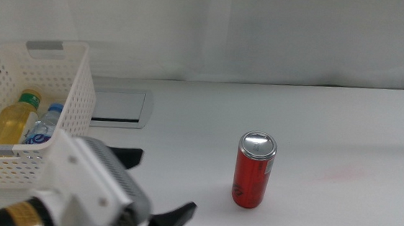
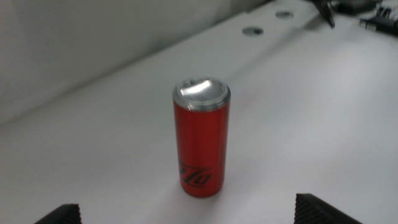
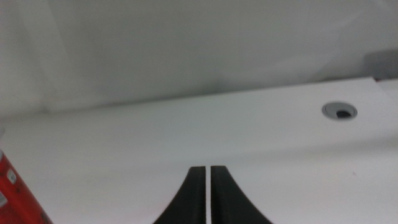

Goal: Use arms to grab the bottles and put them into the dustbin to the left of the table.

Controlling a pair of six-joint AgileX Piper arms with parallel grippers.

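A red drink can [image 1: 255, 169] with a silver top stands upright on the white table [image 1: 345, 131]. My left gripper [image 1: 154, 189] comes in from the lower left and is open, its two black fingers spread a short way from the can. In the left wrist view the can [image 2: 201, 137] stands centred ahead of the wide-open left gripper [image 2: 189, 218], with nothing between the fingers. The white dustbin [image 1: 74, 81] at the left holds the yellow-liquid bottle [image 1: 15, 118] and the blue-capped water bottle [image 1: 44, 126]. My right gripper [image 3: 207, 193] is shut and empty; the can's edge [image 3: 15, 193] shows beside it.
A grey inset panel [image 1: 119, 106] lies just right of the dustbin. Round cable holes [image 3: 339, 111] sit in the tabletop on the far right side. White curtain backs the table.
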